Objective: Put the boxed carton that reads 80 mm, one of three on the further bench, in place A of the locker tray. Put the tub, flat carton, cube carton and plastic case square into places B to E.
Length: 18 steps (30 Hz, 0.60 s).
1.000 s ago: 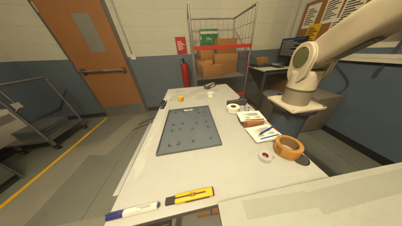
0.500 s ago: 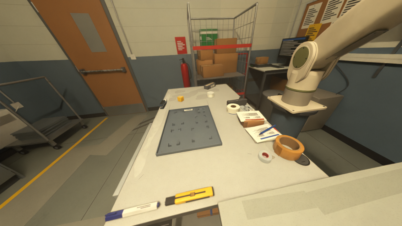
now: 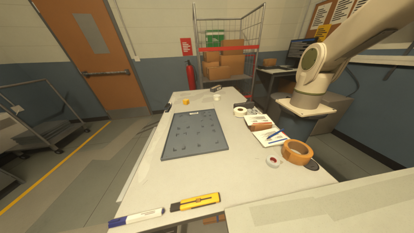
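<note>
My gripper is out of view; only the arm's base and upper link (image 3: 314, 75) show at the right of the bench, and whatever the gripper holds is hidden. The grey locker tray (image 3: 195, 133) lies flat in the middle of the bench with small raised corner marks and a white label near its far edge, and nothing rests in it. Beyond it on the bench stand a small yellow cube carton (image 3: 186, 101), a white tub (image 3: 216, 97) and a dark case (image 3: 215, 87).
The near bench edge carries a yellow utility knife (image 3: 195, 201) and a blue-capped marker (image 3: 136, 217). To the right lie an orange tape roll (image 3: 297, 152), a small white roll (image 3: 273, 160), papers with a pen (image 3: 270, 136) and a label roll (image 3: 240, 111). A wire cage of boxes (image 3: 225, 62) stands behind.
</note>
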Available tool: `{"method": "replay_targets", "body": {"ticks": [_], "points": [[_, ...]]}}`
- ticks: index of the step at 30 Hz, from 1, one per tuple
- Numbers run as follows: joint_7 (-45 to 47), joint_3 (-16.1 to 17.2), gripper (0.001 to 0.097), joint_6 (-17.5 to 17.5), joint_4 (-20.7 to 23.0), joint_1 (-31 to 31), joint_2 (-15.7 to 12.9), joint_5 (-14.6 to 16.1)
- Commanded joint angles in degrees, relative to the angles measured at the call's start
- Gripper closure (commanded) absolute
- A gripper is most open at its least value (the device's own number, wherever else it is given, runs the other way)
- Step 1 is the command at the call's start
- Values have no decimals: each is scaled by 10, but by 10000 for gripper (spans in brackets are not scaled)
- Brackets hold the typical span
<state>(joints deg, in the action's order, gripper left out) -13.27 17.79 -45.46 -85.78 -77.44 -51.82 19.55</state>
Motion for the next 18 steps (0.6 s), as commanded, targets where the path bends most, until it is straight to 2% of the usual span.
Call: {"method": "replay_targets", "body": {"ticks": [1, 10, 18], "points": [[6, -1, 901, 3, -5, 10, 2, 2], [92, 8, 901, 30, -50, 126, 16, 19], [176, 19, 901, 30, -52, 225, 13, 31]]}}
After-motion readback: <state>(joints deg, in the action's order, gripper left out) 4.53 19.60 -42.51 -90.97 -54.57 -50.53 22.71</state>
